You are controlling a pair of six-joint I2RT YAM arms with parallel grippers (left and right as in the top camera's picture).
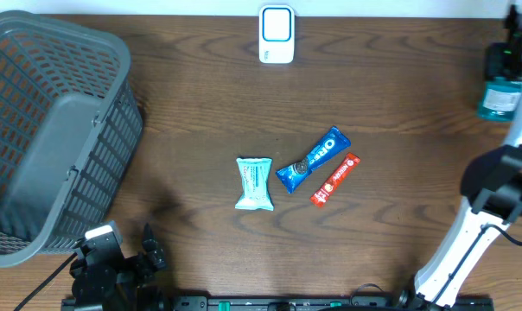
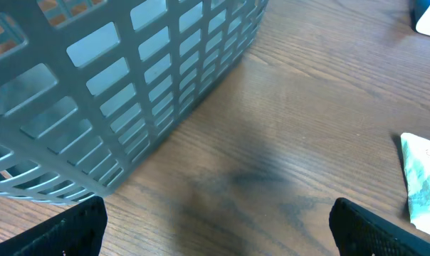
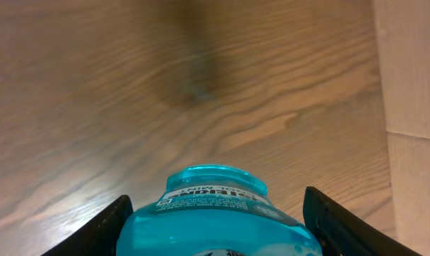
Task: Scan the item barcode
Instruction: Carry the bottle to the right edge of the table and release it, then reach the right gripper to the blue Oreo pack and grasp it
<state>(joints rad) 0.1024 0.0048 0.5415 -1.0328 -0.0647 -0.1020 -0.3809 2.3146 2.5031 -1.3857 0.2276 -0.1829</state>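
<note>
Right gripper (image 3: 216, 226): jaws part-open, clamped on the blue bottle (image 1: 501, 95) — at far right.
Left gripper (image 2: 218, 238): wide open, empty, near left by the basket (image 1: 62, 130).
Scanner (image 1: 276, 34): far centre, well left of the bottle — right arm nearer.
Bottle axis: points out away from the wrist; barcode not visible.
</note>
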